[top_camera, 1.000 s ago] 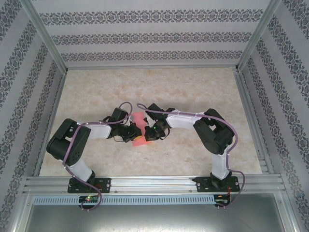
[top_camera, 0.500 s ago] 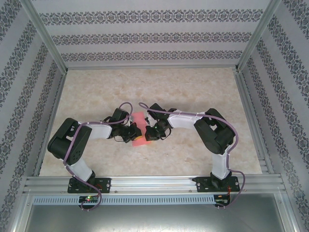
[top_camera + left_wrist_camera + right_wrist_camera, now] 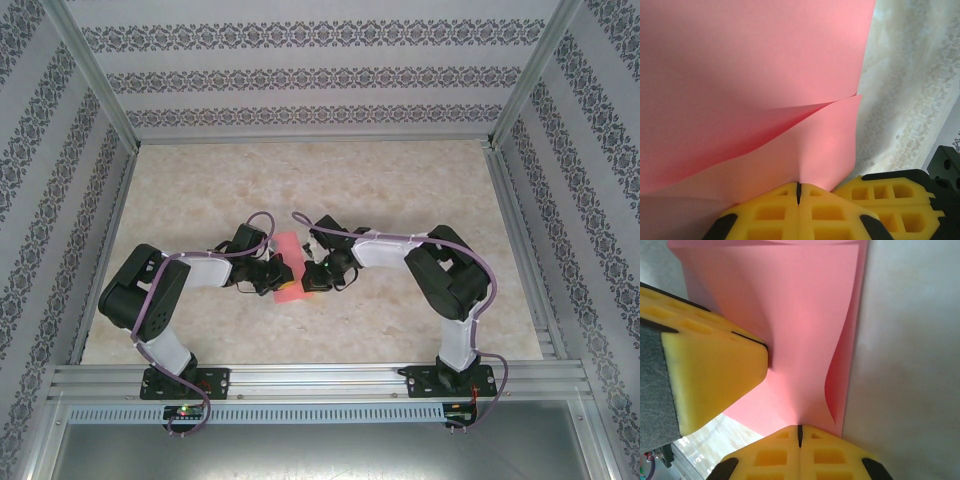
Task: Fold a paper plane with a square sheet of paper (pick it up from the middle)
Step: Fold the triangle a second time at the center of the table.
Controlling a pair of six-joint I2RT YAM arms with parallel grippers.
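The square sheet of paper (image 3: 288,266) is salmon pink, folded over into a narrow strip and held between the two arms at mid-table. My left gripper (image 3: 274,277) is shut on its left edge; in the left wrist view the gripper (image 3: 798,184) pinches the paper (image 3: 765,75), whose upper layer curls away. My right gripper (image 3: 309,279) is shut on the opposite edge, and in the right wrist view it (image 3: 800,427) clamps the sheet (image 3: 790,315) beside a loose flap. The left gripper's yellow fingers (image 3: 715,365) press the paper from the left. A paper plane is out of view.
The marbled tabletop (image 3: 400,190) is fenced by an aluminium frame (image 3: 310,380) and patterned walls. The right gripper's yellow fingers (image 3: 890,192) sit close beside the left gripper, so both arms crowd the table's middle.
My left gripper has closed the last bit onto the paper. The right gripper and its cable have shifted slightly to the right. The sheet stays in place.
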